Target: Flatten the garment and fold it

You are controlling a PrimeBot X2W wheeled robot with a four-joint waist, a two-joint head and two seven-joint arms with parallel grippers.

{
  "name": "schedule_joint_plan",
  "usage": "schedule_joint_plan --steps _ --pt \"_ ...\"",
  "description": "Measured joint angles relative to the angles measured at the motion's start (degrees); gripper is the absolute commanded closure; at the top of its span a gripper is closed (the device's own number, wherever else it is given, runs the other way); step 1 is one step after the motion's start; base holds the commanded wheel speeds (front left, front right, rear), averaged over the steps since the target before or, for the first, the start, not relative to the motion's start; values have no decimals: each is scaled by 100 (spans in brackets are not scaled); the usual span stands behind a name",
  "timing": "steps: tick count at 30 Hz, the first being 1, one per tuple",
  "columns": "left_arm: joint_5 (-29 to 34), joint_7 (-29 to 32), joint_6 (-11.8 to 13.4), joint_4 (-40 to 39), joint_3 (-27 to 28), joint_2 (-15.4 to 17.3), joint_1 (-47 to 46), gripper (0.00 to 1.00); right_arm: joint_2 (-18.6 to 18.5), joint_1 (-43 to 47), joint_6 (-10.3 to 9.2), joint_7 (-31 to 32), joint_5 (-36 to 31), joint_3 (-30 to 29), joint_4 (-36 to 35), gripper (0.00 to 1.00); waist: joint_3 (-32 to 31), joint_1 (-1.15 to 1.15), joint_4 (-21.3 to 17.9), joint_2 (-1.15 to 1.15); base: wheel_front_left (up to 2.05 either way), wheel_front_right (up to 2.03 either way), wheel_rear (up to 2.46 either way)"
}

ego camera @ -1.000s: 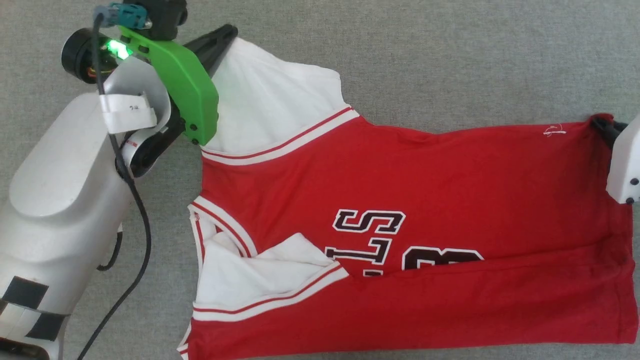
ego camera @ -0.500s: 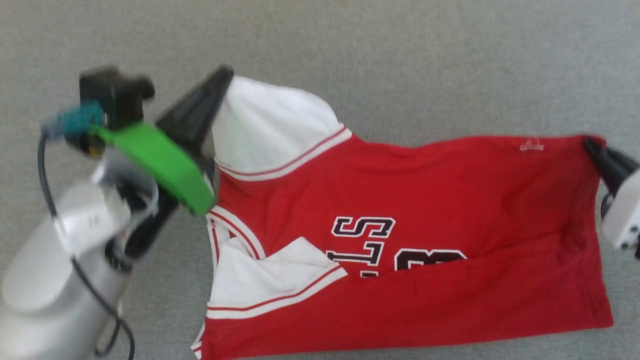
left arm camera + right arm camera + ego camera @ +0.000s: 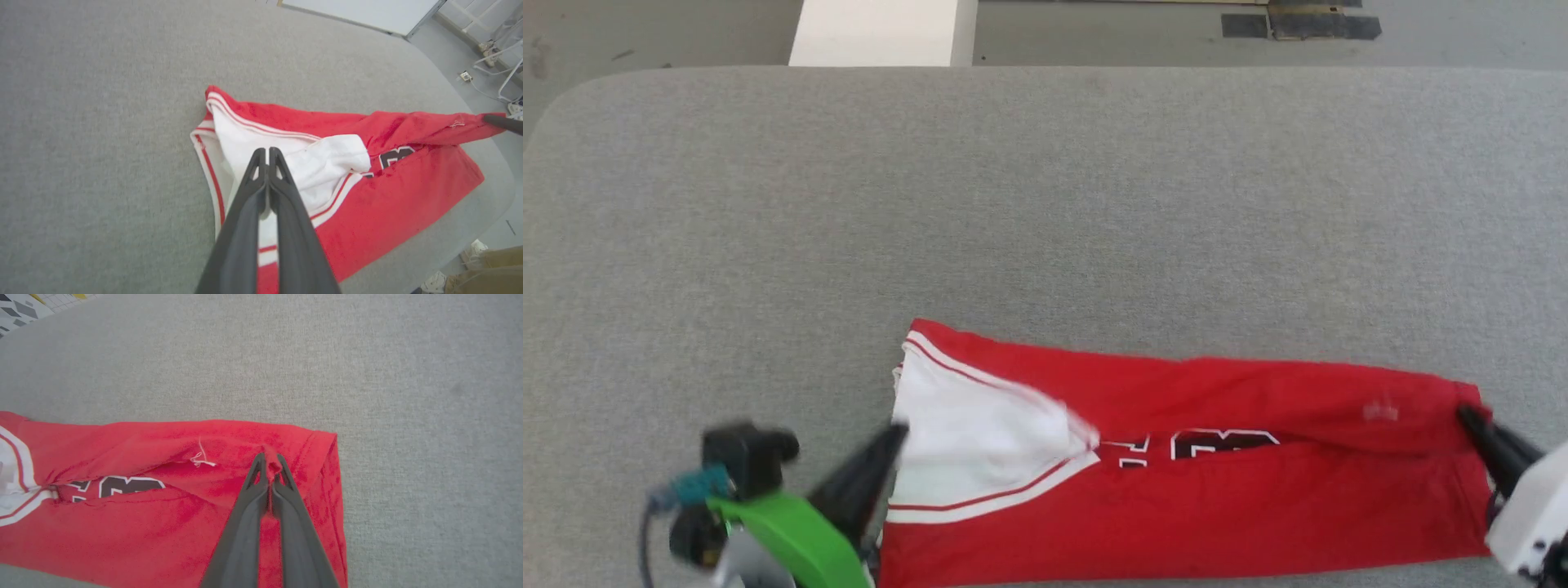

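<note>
Garment (image 3: 1258, 506) spans near edge of gray table (image 3: 1045, 204).

A grey, felt-like worktop (image 3: 1045, 180) with rounded corners spans the frame under soft, even light. Beyond its far edge, along the top, lies a smooth grey floor (image 3: 1094, 33), with a white block (image 3: 882, 33) left of centre and dark tape strips (image 3: 1298, 24) at the upper right.

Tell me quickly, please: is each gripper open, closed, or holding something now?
Left gripper: closed, holding the shirt by its white sleeve.
Right gripper: closed, holding the shirt's red bottom corner.
</note>
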Motion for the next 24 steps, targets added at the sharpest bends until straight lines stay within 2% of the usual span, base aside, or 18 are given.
schedule_joint_plan --steps 4,7,8,9,10,11,15,17,19,21,24 --pt "-3 123 59 388 -264 -8 316 100 56 318 0 -176 -60 14 277 100 -39 0 47 0 0 0 0" --pt "-24 123 57 702 -345 -154 319 100 105 368 0 -315 -100 69 517 100 -80 0 54 0 0 0 0" --pt "-22 111 45 797 -371 -214 311 100 110 368 0 -364 -127 76 584 96 -95 0 54 0 0 0 0" --pt "-16 77 41 927 -408 -285 297 85 133 363 0 -439 -165 62 680 0 -115 0 52 0 0 0 0" --pt "13 25 37 1056 -431 -352 269 16 153 359 0 -495 -203 56 775 0 -137 0 48 0 0 0 0" --pt "37 -54 33 1181 -433 -426 229 0 163 347 0 -530 -241 69 868 0 -162 0 45 0 0 0 0" --pt "112 -371 -45 1481 -397 -649 16 0 156 207 0 -576 -275 213 1020 0 -263 0 22 0 0 0 0" --pt "114 -727 -48 1500 -205 -770 -35 0 153 130 0 -526 -140 210 989 0 -329 0 3 0 0 0 0" --pt "229 -1199 126 1478 53 -808 -50 0 133 107 0 -460 -34 127 889 0 -387 0 -18 0 0 0 0" --pt "500 -1564 467 1343 400 -815 -47 0 111 78 0 -416 -45 -74 797 0 -443 0 -43 0 0 0 0" --pt "1280 -1701 959 973 767 -827 -2 0 29 49 0 -368 -328 -318 792 0 -492 0 -69 0 0 0 0"
